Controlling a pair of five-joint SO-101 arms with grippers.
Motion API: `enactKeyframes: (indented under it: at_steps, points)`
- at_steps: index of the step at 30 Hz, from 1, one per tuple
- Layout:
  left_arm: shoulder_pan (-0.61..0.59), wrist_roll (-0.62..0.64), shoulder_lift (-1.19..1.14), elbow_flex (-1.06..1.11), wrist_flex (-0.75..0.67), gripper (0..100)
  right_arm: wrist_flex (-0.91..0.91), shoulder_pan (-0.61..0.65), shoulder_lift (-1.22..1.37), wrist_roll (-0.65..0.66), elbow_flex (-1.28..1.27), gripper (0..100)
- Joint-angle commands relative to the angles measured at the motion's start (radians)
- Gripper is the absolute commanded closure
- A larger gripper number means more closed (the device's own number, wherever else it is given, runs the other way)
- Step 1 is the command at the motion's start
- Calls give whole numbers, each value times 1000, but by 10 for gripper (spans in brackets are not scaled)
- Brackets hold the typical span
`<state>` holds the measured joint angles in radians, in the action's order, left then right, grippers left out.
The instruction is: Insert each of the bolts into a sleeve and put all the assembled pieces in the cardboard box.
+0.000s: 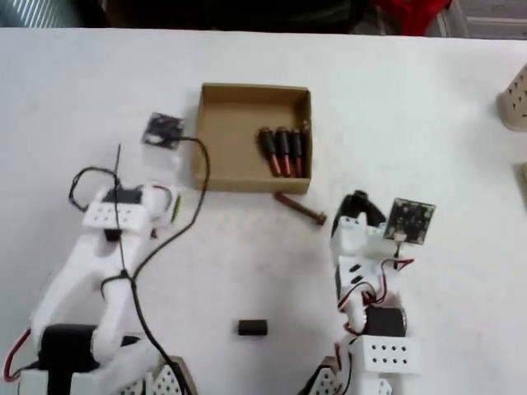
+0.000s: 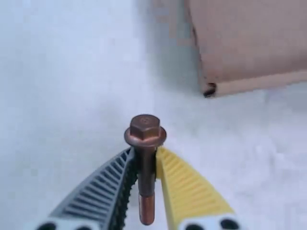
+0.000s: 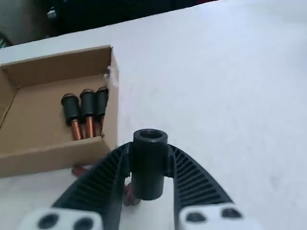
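Cardboard box (image 1: 235, 132) sits mid-way across the white table (image 1: 428, 99) with three assembled pieces (image 1: 282, 152) inside. The right gripper (image 3: 149, 149), off the box's front right corner, clamps a black sleeve (image 3: 149, 165), bore pointing outward. The left gripper (image 2: 145, 152), by the front left corner, pinches a copper bolt (image 2: 145, 139) by its shank, head outward. Bolt and sleeve are well apart.

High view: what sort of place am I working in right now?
Probably a lab or hobby assembly bench: a plain white table, an open brown cardboard box of sleeved copper bolts, plus bare circuit boards and loose black cables.
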<state>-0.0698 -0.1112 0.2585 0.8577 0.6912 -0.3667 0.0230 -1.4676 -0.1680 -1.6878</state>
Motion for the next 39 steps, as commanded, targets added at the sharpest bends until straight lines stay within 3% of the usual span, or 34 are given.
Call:
enactKeyframes:
  at_steps: [1, 9, 16, 31, 35, 39]
  points:
    - [-90, 15, 137, 143, -224, 980, -45, 111, -18, -2, -8, 981]
    - [-96, 17, 325, 341, -407, 980, -39, 381, -18, -2, -8, 978]
    - [-96, 17, 341, 370, -462, 980, 157, 568, -8, -2, -8, 978]
    - [-99, 17, 341, 370, -462, 980, 464, 634, 1, -2, -8, 981]
    - [-101, 17, 341, 370, -462, 980, 567, 634, 114, 0, -8, 981]
    - [-101, 15, 343, 371, -462, 980, 759, 634, 340, 86, 17, 981]
